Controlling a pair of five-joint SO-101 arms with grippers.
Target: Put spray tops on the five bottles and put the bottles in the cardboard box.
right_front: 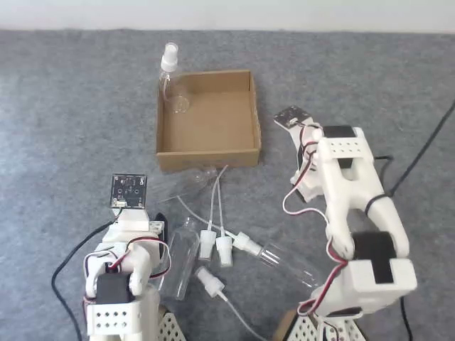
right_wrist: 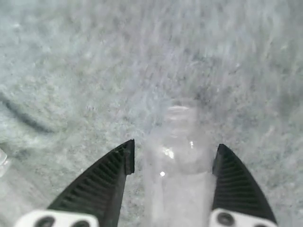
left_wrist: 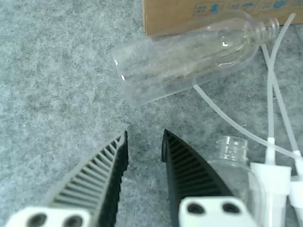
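Straddling a clear topless bottle (right_wrist: 177, 146) on the grey carpet, my right gripper (right_wrist: 175, 147) is open, its fingers close to the bottle's sides. Low at the near left, my left gripper (left_wrist: 144, 135) is open with nothing between its fingers. Ahead of it, a clear bottle (left_wrist: 189, 61) (right_front: 188, 182) lies against the cardboard box (right_front: 206, 150). A second bottle (left_wrist: 233, 152) (right_front: 180, 261) lies beside one finger. Several loose spray tops (right_front: 224, 249) with long tubes lie mid-table. A bottle with a spray top (right_front: 169, 71) is at the box's far left corner.
Another clear bottle (right_front: 284, 259) lies near the right arm's (right_front: 348, 185) base. One spray top (right_front: 211, 282) lies nearer the front edge. Grey carpet stretches left of the box and behind it.
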